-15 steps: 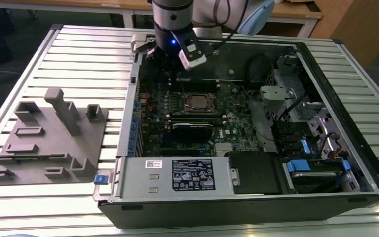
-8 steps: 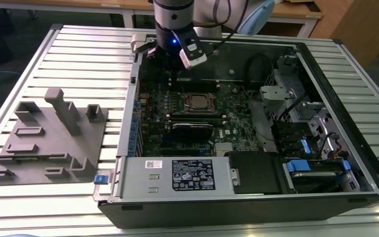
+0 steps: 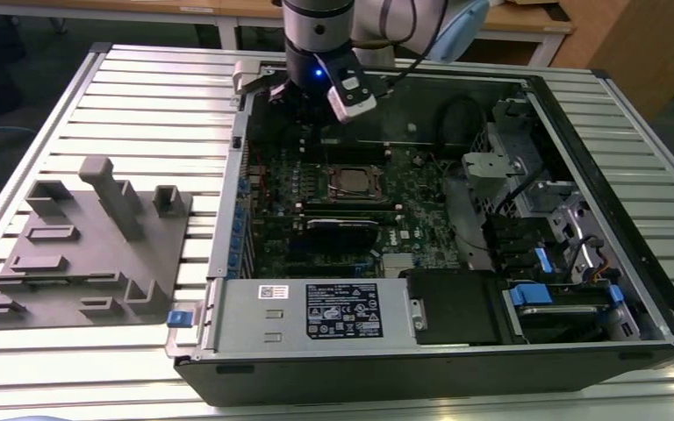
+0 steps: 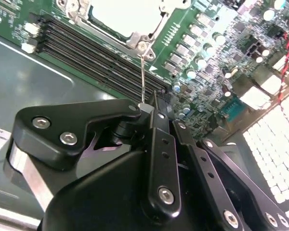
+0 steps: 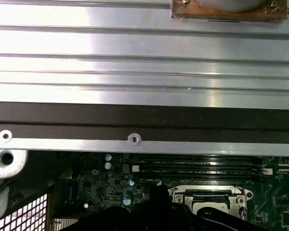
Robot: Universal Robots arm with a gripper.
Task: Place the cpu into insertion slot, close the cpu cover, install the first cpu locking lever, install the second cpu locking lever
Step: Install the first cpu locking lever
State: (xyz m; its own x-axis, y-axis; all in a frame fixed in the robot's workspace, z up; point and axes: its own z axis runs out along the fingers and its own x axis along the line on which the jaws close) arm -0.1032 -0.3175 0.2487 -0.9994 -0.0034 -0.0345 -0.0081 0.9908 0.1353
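Pincer of the lone robot arm hangs inside an open computer case on a slatted metal tabletop. By the look of the second wrist view, its tips are pressed together on the free end of a thin wire locking lever. The lever's long axis runs straight from the pincer to a corner of the insertion slot, so the work lies directly along the wire. In the exterior view the slot sits on the green board nearer the camera than the pincer and slightly toward the exterior view's right. The cpu lies in the slot. Its pale top shows through the window of the cpu cover, which appears to be folded down flat over it. Long black memory slots run between the slot and the pincer, crosswise to the lever. A black-and-white label on the power supply box at the case's near end carries print too small to make out, as does the white lettering on the board. A grey moulded fixture rests on the tabletop at the exterior view's left, well apart from the slot.
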